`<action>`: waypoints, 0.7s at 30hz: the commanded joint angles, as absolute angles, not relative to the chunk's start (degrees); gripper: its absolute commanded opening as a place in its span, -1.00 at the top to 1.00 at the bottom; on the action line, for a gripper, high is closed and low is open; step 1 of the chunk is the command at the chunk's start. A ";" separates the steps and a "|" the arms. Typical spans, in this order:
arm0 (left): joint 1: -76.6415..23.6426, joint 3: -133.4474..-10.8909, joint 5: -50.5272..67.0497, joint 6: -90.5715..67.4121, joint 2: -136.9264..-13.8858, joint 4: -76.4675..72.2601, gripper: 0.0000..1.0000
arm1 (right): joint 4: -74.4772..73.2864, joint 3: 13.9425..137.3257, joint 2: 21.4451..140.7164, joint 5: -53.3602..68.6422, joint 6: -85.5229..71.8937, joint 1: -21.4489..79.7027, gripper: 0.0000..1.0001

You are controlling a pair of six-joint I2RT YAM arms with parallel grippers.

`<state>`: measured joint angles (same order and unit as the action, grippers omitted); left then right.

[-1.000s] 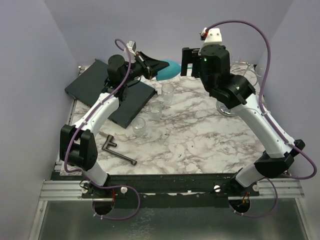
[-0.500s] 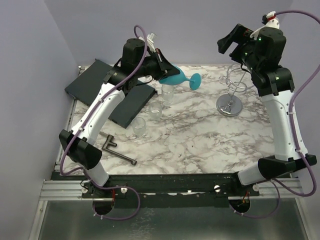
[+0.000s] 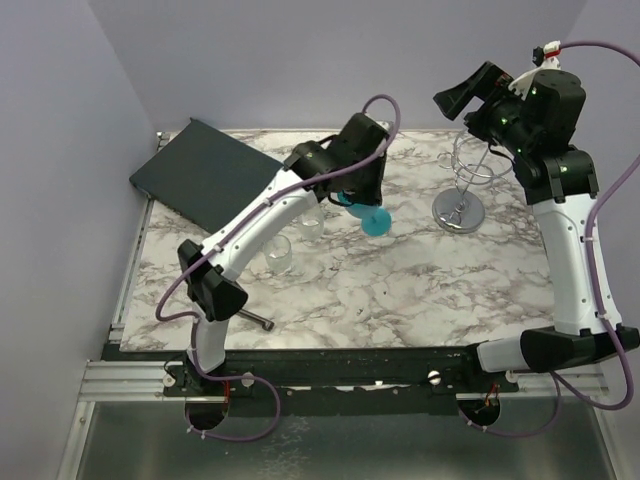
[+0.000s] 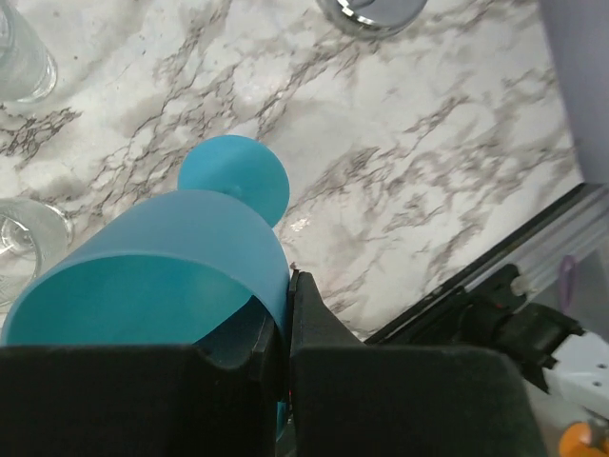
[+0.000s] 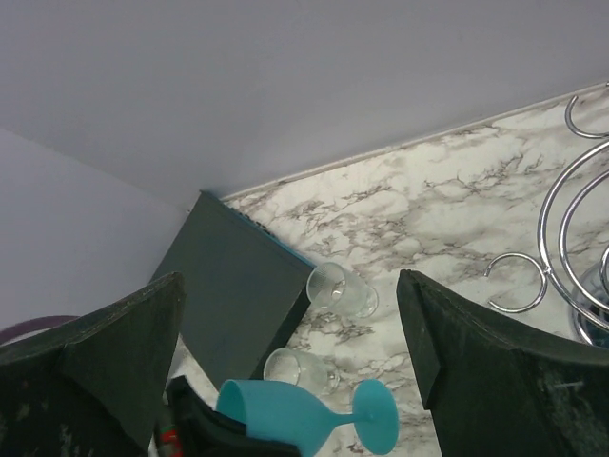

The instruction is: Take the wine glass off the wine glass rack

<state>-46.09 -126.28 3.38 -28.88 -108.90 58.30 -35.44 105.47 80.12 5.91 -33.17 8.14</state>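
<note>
A: Left gripper [image 4: 288,314]?
B: Clamped on the rim of the turquoise plastic wine glass [image 4: 162,276]. Its wall is pinched between the fingers and the foot points away from the hand, over the white marble tabletop [image 4: 428,181].
A: Does the top view confirm it?
B: No, the wrist hides the grip there. Only the foot and a bit of the bowl poke out.
A: Right gripper [image 5: 290,286]?
B: Jaws spread wide with nothing between them.
A: The shiny chrome wire glass rack [image 3: 467,175]?
B: It stands just below the right hand, with no glass on it. The glass is well apart from it, off toward the left hand. The right wrist view catches only wire loops at its right edge.
A: Anything else?
B: Two small clear tumblers [image 5: 343,288] sit beside a dark flat board [image 5: 238,295], beyond the glass in the right wrist view.
</note>
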 commanded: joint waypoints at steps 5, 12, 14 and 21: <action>-50.33 -132.93 -6.15 -22.20 -120.61 68.36 1.00 | -32.77 101.06 75.20 6.63 -37.07 8.00 -0.99; -51.38 -135.50 -8.82 -20.50 -126.35 69.51 1.00 | -31.56 98.35 73.27 6.59 -38.19 7.99 -0.99; -51.56 -136.02 -9.19 -20.39 -127.53 69.49 1.00 | -31.05 97.51 72.80 6.68 -38.29 8.00 -0.99; -51.80 -135.39 -10.05 -20.13 -129.51 68.56 1.00 | -30.12 95.85 72.23 7.87 -38.64 8.00 -0.99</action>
<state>-51.24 -134.26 -7.62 -21.32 -128.44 68.53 -32.45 97.12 73.67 6.72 -37.95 8.14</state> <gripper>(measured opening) 0.040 0.996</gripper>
